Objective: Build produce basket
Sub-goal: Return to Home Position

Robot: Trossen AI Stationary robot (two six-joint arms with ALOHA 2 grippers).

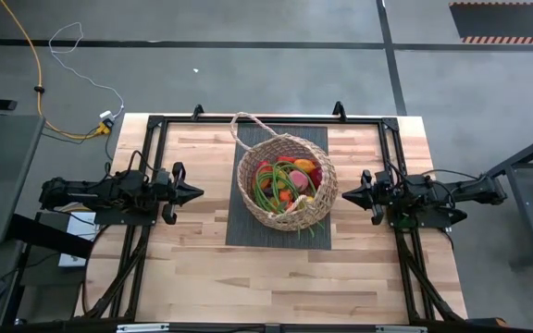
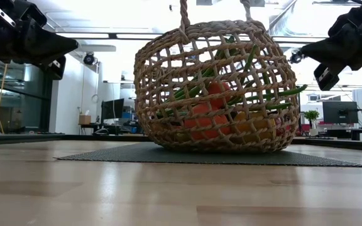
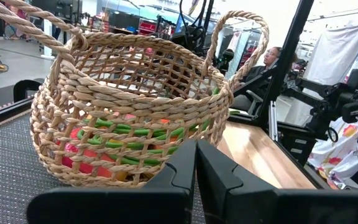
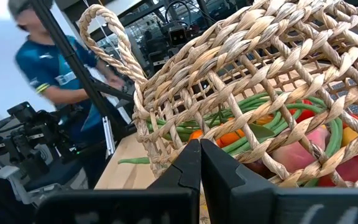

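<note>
Your basket [image 1: 248,196] sits on the dark mat [image 1: 246,233] with the produce [image 1: 285,181] piled inside, so the left gripper [image 1: 199,193] and right gripper [image 1: 344,195] wait well clear on opposite sides of it, fingers pressed together, holding nothing, probably finished.

Grey concrete floor [image 1: 276,23] is surrounding the light wooden plank table [image 1: 276,277]; a thin yellow cable [image 1: 38,89] is trailing across it beyond a left corner.
</note>
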